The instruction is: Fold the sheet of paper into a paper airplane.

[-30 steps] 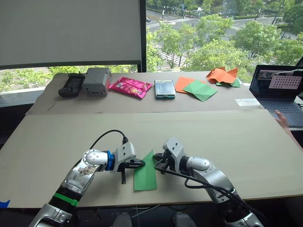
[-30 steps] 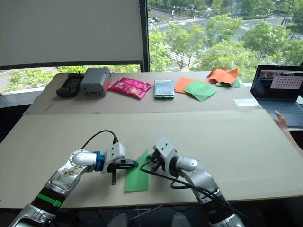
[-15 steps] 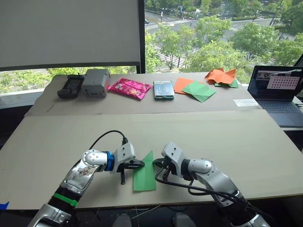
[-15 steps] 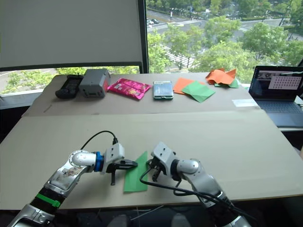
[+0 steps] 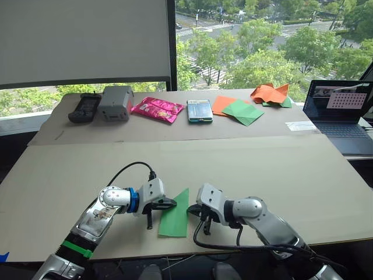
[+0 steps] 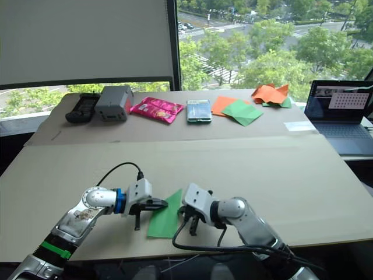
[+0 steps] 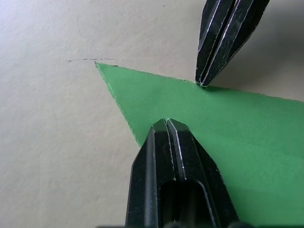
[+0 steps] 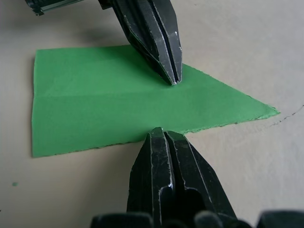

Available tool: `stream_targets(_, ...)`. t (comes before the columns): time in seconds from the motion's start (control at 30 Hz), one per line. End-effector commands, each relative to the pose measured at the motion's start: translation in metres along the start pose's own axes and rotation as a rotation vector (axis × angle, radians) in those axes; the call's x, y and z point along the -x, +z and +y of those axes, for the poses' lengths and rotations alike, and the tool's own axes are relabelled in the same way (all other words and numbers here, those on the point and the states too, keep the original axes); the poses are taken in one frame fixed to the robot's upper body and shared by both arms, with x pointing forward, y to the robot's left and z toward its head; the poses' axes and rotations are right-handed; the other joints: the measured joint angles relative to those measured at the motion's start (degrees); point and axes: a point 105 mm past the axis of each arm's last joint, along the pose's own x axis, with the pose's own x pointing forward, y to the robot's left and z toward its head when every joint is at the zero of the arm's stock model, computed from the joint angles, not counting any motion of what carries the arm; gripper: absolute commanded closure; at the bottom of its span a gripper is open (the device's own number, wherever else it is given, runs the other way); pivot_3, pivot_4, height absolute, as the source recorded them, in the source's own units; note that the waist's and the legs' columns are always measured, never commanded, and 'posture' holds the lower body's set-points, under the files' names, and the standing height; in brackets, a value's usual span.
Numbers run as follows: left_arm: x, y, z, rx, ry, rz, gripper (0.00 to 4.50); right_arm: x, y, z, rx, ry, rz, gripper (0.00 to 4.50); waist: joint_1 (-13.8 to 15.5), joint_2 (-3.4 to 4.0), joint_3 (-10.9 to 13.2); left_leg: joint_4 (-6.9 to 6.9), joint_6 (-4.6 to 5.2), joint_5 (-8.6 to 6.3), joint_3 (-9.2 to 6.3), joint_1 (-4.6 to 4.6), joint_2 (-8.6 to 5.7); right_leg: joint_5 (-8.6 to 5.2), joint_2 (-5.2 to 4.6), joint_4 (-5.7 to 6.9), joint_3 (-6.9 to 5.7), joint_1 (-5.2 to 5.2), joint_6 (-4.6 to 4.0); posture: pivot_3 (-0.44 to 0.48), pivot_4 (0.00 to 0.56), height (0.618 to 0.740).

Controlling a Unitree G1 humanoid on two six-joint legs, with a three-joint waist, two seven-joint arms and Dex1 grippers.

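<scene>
Left eye view: sheet of paper (image 5: 173, 208) lies flat near the tabletop's (image 5: 280, 169) near edge, point facing away.

Left wrist view: left gripper (image 7: 173, 124) closed, empty, tip pressing the paper's slanted edge.

Right wrist view: right gripper (image 8: 163, 133) closed, empty, tip at the opposite edge. Judgement: pin with one, slide the other under the edge before lifting.

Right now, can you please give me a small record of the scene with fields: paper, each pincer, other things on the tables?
paper: sheet of paper, bright green, pointed at its far end, flat on the near table
left pincer: shut, tip on the paper's left edge
right pincer: shut, tip at the paper's right edge
far table: remote, grey box, pink packet, orange and green sheets
right side: laptop
</scene>
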Motion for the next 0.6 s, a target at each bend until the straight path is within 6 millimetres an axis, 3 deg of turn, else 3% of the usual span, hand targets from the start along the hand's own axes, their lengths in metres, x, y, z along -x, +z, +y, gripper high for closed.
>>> stream_targets(0.03,-0.001,-0.034,-0.015,0.081,-0.039,0.133,4.47,-0.009,-0.007,0.039,0.004,0.186,0.029,4.50,0.0,-0.02,0.0,0.00,0.02,-0.04,0.00,0.02,0.00,0.00,0.00,0.00,0.00,0.01,0.00,0.000,0.150,0.718)
stream_targets(0.27,-0.002,-0.034,-0.019,0.082,-0.054,0.136,4.47,-0.005,0.001,0.022,0.027,0.117,0.016,4.50,0.1,-0.05,0.0,0.00,0.10,-0.23,0.00,0.15,0.01,0.00,0.01,0.00,0.00,0.02,0.00,0.000,0.150,0.718)
stream_targets(0.4,-0.002,-0.034,-0.019,0.080,-0.056,0.137,4.47,0.010,0.021,0.005,0.016,0.052,-0.059,4.50,0.2,-0.07,0.1,0.02,0.09,-0.24,0.00,0.13,0.00,0.00,0.00,0.00,0.00,0.00,0.00,0.000,0.150,0.718)
stream_targets(0.6,-0.003,-0.033,-0.018,0.076,-0.054,0.136,4.47,0.016,0.037,-0.001,-0.014,0.016,-0.131,4.50,0.3,-0.05,0.1,0.04,0.07,-0.24,-0.01,0.11,0.00,0.00,0.00,0.00,0.00,-0.02,0.00,0.000,0.150,0.718)
